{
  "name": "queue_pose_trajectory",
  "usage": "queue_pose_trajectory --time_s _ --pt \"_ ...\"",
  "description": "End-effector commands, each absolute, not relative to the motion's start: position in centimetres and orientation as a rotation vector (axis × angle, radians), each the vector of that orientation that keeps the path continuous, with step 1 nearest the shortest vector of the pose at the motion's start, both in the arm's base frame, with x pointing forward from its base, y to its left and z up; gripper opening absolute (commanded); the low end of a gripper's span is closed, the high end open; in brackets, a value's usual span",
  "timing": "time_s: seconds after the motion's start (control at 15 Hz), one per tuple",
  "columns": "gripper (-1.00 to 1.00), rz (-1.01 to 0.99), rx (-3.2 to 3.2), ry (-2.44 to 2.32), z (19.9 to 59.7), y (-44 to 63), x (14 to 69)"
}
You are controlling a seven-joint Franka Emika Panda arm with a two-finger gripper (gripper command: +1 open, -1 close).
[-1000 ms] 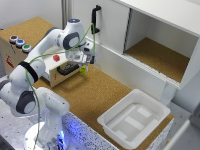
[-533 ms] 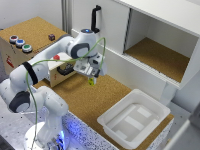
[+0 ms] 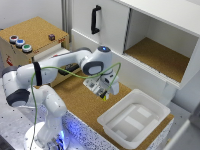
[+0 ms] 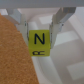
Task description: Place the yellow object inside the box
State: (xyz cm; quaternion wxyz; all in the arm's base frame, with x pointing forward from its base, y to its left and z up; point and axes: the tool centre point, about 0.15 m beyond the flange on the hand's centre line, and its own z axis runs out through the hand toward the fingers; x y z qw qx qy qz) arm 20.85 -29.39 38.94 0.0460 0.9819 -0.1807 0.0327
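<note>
Arm reaches out; hand (image 3: pixel 104 93) grips the yellow object (image 4: pixel 39 39) near the box (image 3: pixel 156 108).

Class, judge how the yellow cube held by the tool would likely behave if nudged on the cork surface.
The yellow cube has flat faces, so it would probably slide rather than roll. Held between the tool fingers undeformed, it seems rigid. Being tiny, it is likely light.
</note>
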Motion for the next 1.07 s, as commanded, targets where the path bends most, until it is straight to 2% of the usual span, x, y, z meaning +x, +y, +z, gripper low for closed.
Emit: queue_pose_trajectory --time_s 0.0,0.47,1.0 --pt "-1.0 0.097 2.932 -0.853 36.2 -33.6 21.8" --pt "-1.0 0.202 2.771 -1.123 35.6 -37.4 24.5" --pt "-1.0 0.456 2.64 -1.516 27.8 -39.4 27.0"
